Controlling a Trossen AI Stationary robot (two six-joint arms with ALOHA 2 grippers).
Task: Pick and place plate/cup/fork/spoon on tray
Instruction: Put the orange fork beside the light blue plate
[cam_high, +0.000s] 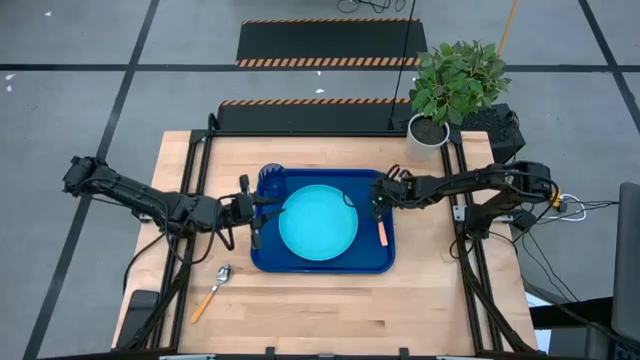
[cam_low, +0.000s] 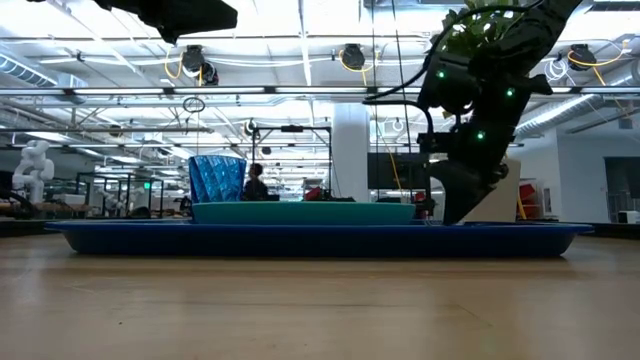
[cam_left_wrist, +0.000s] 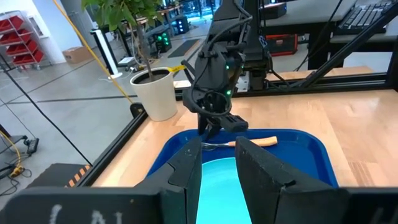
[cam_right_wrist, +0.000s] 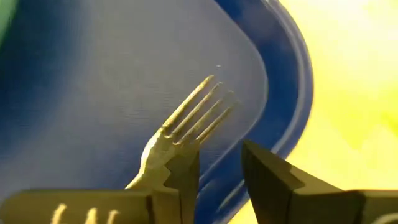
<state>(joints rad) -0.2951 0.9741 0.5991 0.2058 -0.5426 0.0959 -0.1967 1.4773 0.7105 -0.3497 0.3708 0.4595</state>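
In the right wrist view the fork (cam_right_wrist: 186, 134) showed only its tines; its handle was hidden behind the right gripper's fingers (cam_right_wrist: 174, 180). In the low view the plate (cam_low: 300, 211) showed only as an edge-on band, and the spoon was out of sight.

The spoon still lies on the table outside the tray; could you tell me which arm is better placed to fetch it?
Left. The spoon lies near the left tool, at the tray's left edge; the right tool is across the tray by the fork.

The big dark blue plastic tray (cam_high: 322, 264) holds a round light cyan plate (cam_high: 318, 222) and a small see-through blue cup (cam_high: 271, 180). The fork (cam_high: 381, 232) and the spoon (cam_high: 212, 291) have orange handles and silver ends. The wooden table (cam_high: 320, 310) is pale tan.
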